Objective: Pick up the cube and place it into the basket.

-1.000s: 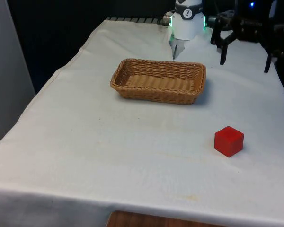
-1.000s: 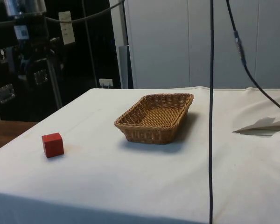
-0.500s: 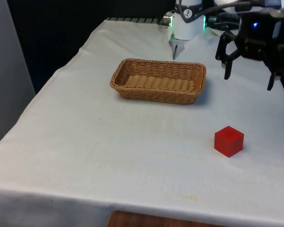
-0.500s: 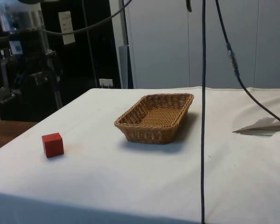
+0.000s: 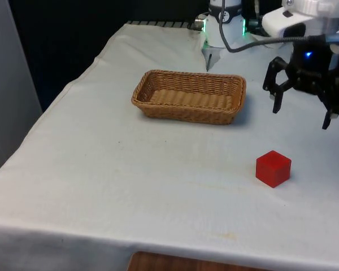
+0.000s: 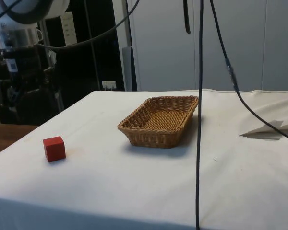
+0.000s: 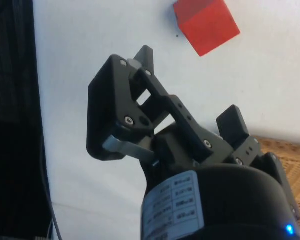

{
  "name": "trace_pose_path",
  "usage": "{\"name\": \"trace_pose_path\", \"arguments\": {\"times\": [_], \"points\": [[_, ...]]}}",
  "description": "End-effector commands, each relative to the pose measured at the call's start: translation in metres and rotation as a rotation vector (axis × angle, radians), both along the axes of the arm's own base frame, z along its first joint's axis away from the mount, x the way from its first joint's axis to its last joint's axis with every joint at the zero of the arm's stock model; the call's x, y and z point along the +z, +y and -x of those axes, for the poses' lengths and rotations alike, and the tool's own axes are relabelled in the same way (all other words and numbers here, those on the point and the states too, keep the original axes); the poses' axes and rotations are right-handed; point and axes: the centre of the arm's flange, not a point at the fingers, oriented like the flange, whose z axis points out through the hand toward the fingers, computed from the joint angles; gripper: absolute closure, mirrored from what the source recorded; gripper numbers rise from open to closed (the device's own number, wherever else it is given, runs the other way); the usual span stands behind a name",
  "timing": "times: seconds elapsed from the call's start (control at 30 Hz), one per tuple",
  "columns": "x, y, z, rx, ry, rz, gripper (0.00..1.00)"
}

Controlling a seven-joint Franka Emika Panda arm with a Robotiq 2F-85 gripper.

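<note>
Cube [image 5: 273,167], red, sits nearest on the white cloth [image 5: 130,169], toward the front view's right, well apart from the wicker basket [image 5: 189,96] farther back. Gripper [image 5: 302,116] hangs in the air beyond the cube, fingers [image 7: 233,124] spread wide and holding nothing.

The cube [image 5: 273,168] sits on the bench [image 5: 101,169], apart from the basket [image 5: 189,96]; the gripper [image 5: 302,107] hangs above, jaws spread.
</note>
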Motion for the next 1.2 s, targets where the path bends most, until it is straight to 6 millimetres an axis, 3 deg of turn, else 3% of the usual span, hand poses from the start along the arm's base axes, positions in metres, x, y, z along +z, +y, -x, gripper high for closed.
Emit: {"name": "trace_pose_path", "arguments": {"times": [0.0,0.17,0.83,1.17], "points": [[-0.002,0.003,-0.001,-0.006,-0.003,0.0,0.0],[-0.006,0.002,-0.001,-0.005,0.001,0.003,0.0],[-0.057,0.001,0.002,-0.076,-0.029,-0.015,0.0],[-0.072,-0.003,0.001,-0.091,-0.027,-0.014,0.0]]}}
